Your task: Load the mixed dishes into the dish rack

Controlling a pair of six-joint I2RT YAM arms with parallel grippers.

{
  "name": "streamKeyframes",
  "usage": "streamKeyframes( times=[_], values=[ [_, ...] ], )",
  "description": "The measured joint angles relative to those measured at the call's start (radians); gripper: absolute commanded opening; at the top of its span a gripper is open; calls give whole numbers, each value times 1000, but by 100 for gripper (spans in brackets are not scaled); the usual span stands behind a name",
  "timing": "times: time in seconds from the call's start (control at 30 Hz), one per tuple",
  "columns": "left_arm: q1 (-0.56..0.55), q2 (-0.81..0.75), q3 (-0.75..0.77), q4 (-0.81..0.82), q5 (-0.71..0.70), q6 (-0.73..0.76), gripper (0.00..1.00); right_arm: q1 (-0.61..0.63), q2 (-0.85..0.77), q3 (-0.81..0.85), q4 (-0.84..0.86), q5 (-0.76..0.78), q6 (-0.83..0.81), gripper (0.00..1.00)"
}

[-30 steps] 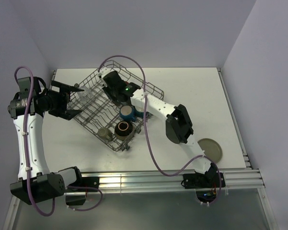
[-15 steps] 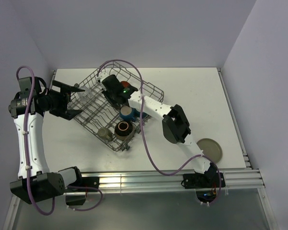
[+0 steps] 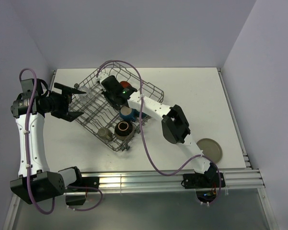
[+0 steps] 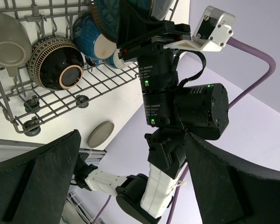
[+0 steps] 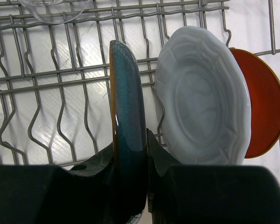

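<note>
since a second ago the right arm has come down a little over the dish rack (image 3: 88, 114), carrying the right end effector (image 3: 110, 91) deeper in, and a red-orange plate (image 3: 126, 85) shows beside its wrist.

from above, the rack sits skewed on the white desk (image 3: 196, 91). the left end effector (image 3: 76, 100) hangs at the rack's left edge, spread wide with nothing in it. one beige plate (image 3: 210, 149) lies flat on the desk, well apart from the rack, so loading is not finished.

the left wrist view shows wire mesh holding a dark bowl (image 4: 56, 63) with a patterned band, glossy blue cups (image 4: 91, 39) and a matt beige piece in the corner. the right arm's black wrist fills the centre.

the right wrist view shows that end effector clamped on a teal plate (image 5: 128, 116), held upright and edge-on, its glaze shiny with a brown rim. just beside it stands a pale blue-white plate (image 5: 200, 98) with a scalloped edge, the red-orange one behind that. a clear glass (image 5: 53, 4) peeks in at the top. wavy grey tines (image 5: 65, 121) run beneath.

the step looks like slotting the teal plate into the row. whether it rests on the wires i cannot tell. next it likely needs lowering between two tines, then releasing and lifting straight away without knocking the pale neighbour.
</note>
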Motion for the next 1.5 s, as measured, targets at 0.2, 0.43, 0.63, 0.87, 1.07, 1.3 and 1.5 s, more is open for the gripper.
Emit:
streamKeyframes(
  times=[0.2, 0.43, 0.63, 0.87, 1.07, 1.3, 1.5],
  values=[
    [0, 0, 0, 0, 0, 0, 99, -6, 14, 0, 12, 0, 0, 20],
    [0, -3, -4, 0, 0, -3, 99, -7, 43, -10, 25, -2, 3, 29],
    [0, -8, -8, 3, 0, -5, 99, -7, 44, -11, 29, 7, 7, 51],
    [0, -16, -12, 13, -1, -5, 99, -7, 43, -13, 29, 37, 10, 70],
    [-11, -20, -36, 23, -9, -7, 99, -7, 4, -17, 23, 50, 11, 75],
    [-68, -38, -82, 39, -33, -27, 99, -12, -144, -21, 24, 66, 17, 85],
    [-212, -6, -56, 43, -113, -30, 97, -41, -305, -69, 22, 101, 75, 91]
  ],
)
